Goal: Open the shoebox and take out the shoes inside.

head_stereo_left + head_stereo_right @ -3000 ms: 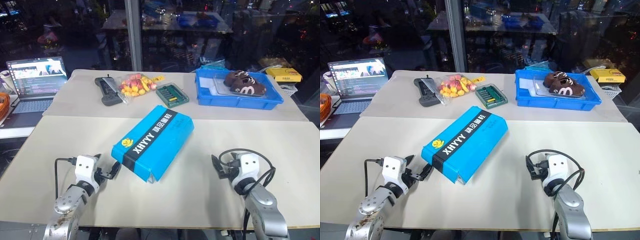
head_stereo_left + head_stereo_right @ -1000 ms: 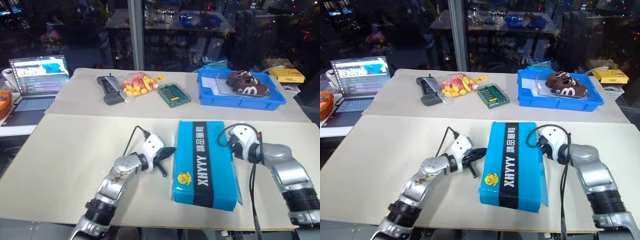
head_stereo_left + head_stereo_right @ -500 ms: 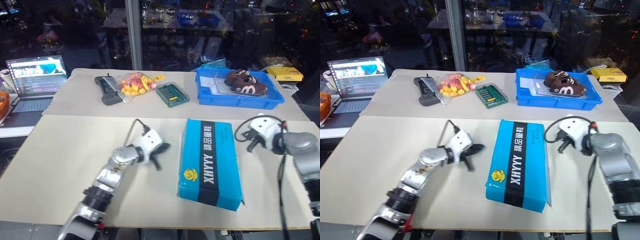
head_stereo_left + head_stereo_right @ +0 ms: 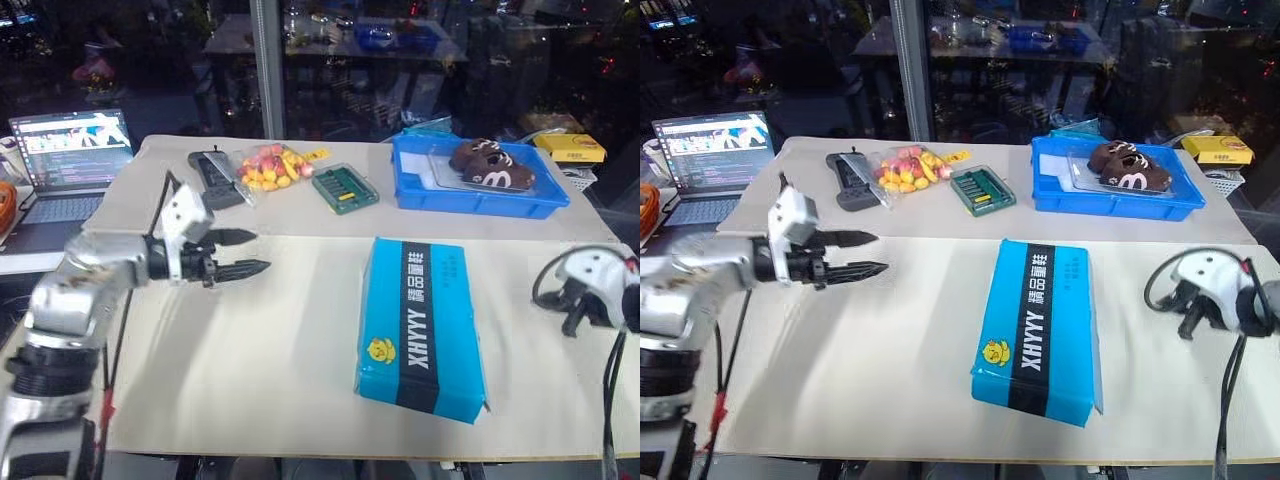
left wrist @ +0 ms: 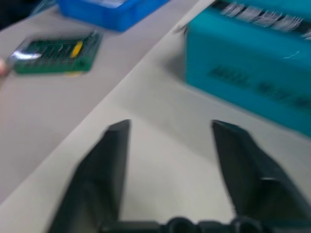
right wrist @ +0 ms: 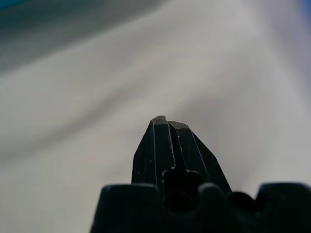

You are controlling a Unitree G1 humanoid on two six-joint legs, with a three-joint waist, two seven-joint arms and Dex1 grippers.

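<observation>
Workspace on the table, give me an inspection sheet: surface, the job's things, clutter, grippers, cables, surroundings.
Surface: beige table, a second table butted against its far edge.
Job's things: shoebox lies flat with its lid closed, apart from both grippers; cream shoes nothing seen.
Clutter: blue tray holding dark brown shoes; green bit case; bag of sweets; black controller; yellow box.
Grippers: left gripper open, raised over the table, holding nothing; right gripper shut, empty, right of the shoebox.
Cables: black cable looped at the right wrist; orange cable by the laptop.
Surroundings: open laptop at left; dark glass behind.
</observation>
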